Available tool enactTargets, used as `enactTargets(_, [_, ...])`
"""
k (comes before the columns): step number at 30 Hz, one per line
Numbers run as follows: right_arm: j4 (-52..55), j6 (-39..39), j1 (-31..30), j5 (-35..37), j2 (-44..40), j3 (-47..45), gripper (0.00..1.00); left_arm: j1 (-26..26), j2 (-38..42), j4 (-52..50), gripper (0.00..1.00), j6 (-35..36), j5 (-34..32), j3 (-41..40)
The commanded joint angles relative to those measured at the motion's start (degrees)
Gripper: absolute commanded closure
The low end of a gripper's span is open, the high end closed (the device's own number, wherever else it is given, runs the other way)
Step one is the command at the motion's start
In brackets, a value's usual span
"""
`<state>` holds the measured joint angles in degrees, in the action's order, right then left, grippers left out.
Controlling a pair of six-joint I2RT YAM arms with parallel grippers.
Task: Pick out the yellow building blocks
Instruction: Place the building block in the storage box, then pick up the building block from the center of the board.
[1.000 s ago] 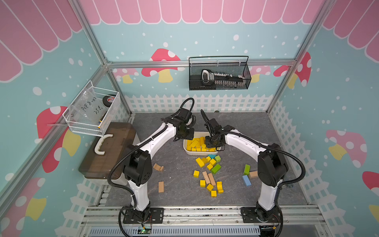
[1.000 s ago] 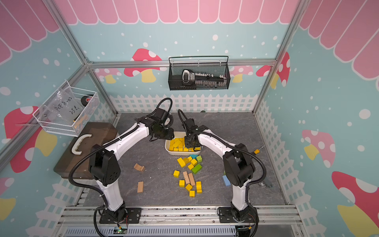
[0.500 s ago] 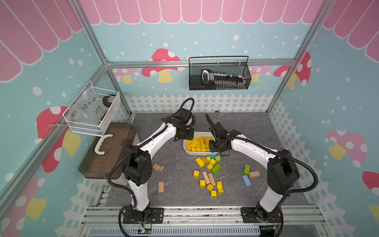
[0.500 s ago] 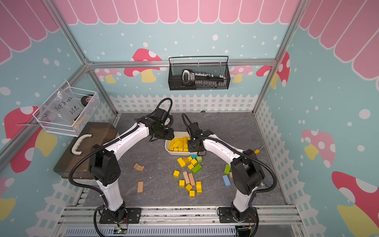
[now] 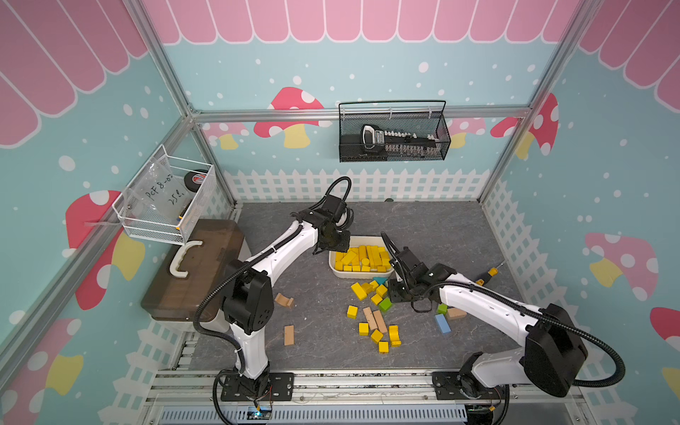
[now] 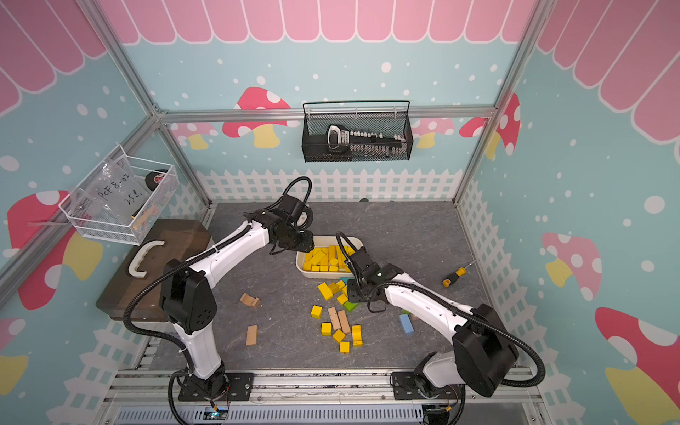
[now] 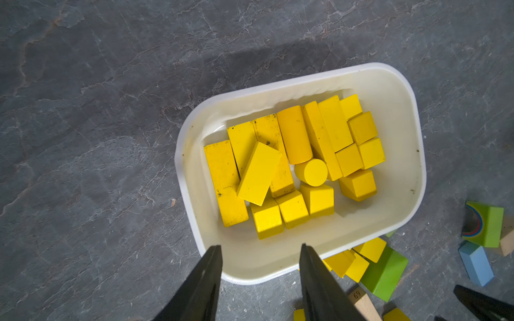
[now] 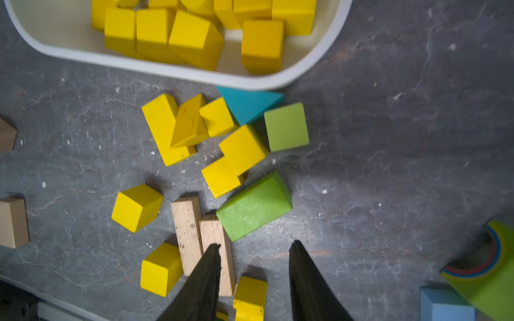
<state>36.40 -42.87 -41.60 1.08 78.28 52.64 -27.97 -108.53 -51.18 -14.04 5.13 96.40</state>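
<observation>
R gripper (image 8: 257,243) is hanging w/ jaws part-open, empty. Tan bars (image 8: 192,230) are lying by one fingertip, and loose yellow building blocks (image 8: 242,147) are sitting just ahead, w/ more lying beyond in white tray (image 8: 167,71). L gripper (image 7: 261,246) is hovering over tray's near rim, also part-open, empty.

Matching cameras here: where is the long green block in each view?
Both top views: long green block mid-table, beside the tan bars.
Left wrist: long green block just outside the tray, by loose yellow blocks.
Right wrist: long green block beside the tan bars, short of the tray.
Shared landmark: the tray.
</observation>
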Motion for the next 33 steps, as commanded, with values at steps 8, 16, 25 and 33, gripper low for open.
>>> enactTargets(8, [2.6,-12.2,-12.4,0.7,-3.8,-6.3,0.57,-0.2,1.3,-1.0,0.5,1.4,-0.5,0.6])
enactTargets(16, [5.1,-16.8,-15.8,4.6,-1.2,-7.0,0.44,-0.2,1.8,-1.0,0.5,1.5,-0.8,0.4])
enactTargets(25, [5.3,-18.4,-15.7,5.4,1.2,-6.3,0.37,-0.2,2.1,-1.2,0.5,1.6,-1.2,0.2])
enactTargets(33, [5.0,-16.6,-15.3,4.8,5.2,-5.0,0.47,-0.3,2.2,-1.2,0.5,1.7,-1.7,0.1])
